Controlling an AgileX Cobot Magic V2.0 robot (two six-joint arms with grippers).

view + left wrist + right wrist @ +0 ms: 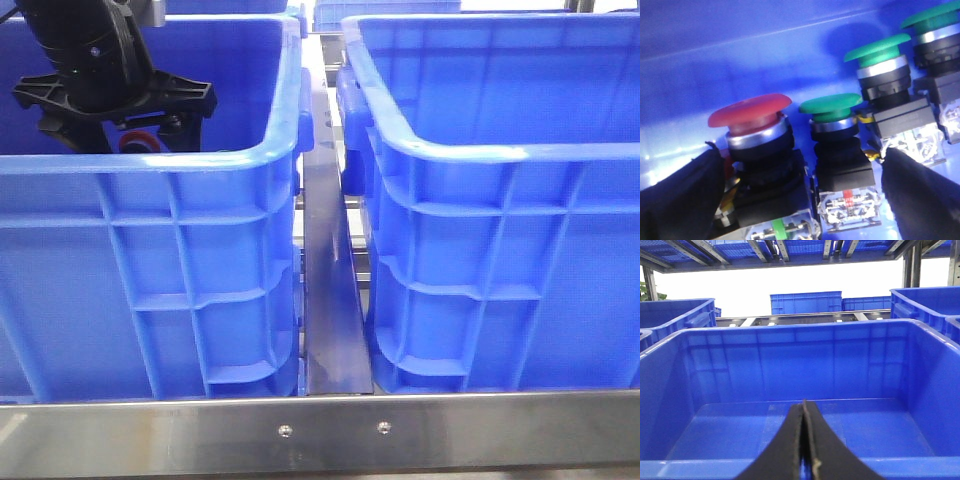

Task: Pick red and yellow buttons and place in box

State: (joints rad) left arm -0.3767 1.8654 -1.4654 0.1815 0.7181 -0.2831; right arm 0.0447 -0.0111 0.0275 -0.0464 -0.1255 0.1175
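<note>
No legible writing. Left gripper point(800, 200) fingers apart, straddling red button point(751, 111) and green button point(831, 106). Right gripper point(804, 450) pressed together, before box point(790, 370).

Front camera low and close, facing forward at the ribbed near walls of two blue crates, left crate point(150, 250), right crate point(500, 250), left wrist camera deep inside the left crate, very near the buttons, right wrist camera looking across the right crate's interior.
</note>
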